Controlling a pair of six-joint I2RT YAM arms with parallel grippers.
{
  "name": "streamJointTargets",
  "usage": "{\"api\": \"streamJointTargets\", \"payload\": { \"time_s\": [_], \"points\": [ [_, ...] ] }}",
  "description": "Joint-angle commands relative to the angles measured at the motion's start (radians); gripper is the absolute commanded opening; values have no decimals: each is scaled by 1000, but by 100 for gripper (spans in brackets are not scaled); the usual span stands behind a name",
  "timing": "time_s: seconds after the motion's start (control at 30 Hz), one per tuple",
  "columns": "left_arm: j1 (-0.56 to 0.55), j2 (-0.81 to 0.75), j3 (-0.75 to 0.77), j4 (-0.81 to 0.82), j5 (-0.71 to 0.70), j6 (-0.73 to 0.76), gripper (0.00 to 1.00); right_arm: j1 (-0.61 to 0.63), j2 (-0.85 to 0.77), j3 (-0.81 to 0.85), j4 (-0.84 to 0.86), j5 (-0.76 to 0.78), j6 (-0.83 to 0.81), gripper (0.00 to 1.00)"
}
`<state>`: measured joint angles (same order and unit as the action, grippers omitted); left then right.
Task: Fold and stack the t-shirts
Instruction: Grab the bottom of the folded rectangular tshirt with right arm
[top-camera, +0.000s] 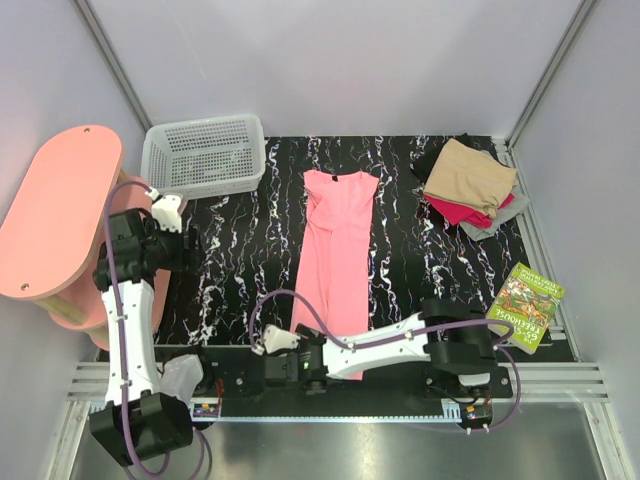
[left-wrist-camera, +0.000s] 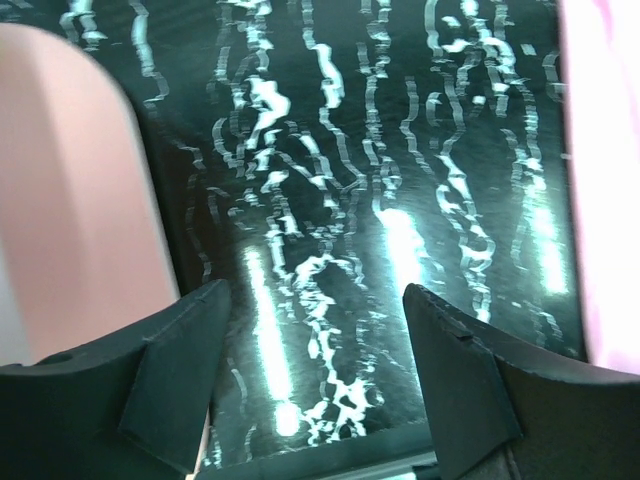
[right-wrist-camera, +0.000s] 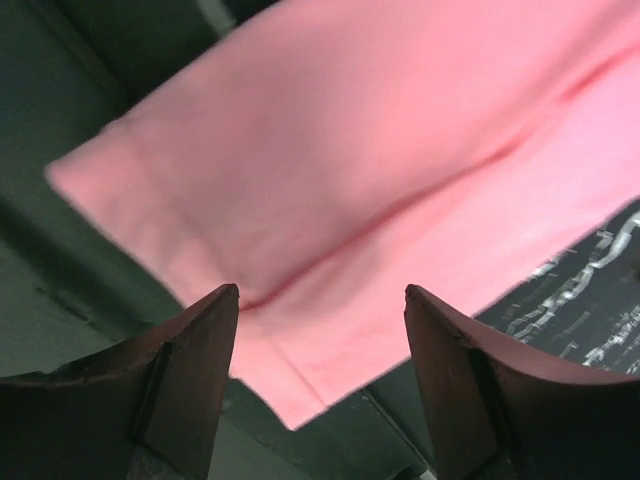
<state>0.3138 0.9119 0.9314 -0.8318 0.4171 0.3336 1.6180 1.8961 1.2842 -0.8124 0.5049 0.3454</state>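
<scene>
A bright pink t-shirt (top-camera: 338, 255) lies in a long narrow strip down the middle of the black marbled table (top-camera: 240, 250). Folded t-shirts (top-camera: 468, 185), tan on top with red, grey and black below, are stacked at the back right. My right gripper (top-camera: 316, 362) reaches left along the near edge and hovers open (right-wrist-camera: 321, 290) over the pink shirt's (right-wrist-camera: 380, 180) near hem corner, nothing between its fingers. My left gripper (top-camera: 178, 245) hangs open (left-wrist-camera: 312, 290) over bare table at the left, with the pink shirt's edge (left-wrist-camera: 610, 180) off to its right.
A white mesh basket (top-camera: 205, 155) stands at the back left. The pink oval-topped stool (top-camera: 60, 210) stands off the table's left side and shows close beside the left fingers (left-wrist-camera: 70, 200). A green book (top-camera: 525, 305) lies at the right edge. Grey walls enclose the table.
</scene>
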Motion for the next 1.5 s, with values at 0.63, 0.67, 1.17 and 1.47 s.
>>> {"api": "streamJointTargets", "payload": {
  "time_s": [0.63, 0.67, 1.17, 1.47],
  "points": [
    [-61, -67, 107, -85, 112, 31, 74, -1003, 414, 820, -112, -394, -23, 69],
    [-61, -64, 110, -87, 115, 30, 74, -1010, 460, 851, -138, -397, -25, 69],
    [-61, -24, 170, -107, 72, 47, 74, -1195, 840, 1367, -261, -620, 9, 64],
    [-61, 22, 210, -119, 80, 32, 74, -1274, 994, 1498, -255, -824, -17, 69]
  ]
}}
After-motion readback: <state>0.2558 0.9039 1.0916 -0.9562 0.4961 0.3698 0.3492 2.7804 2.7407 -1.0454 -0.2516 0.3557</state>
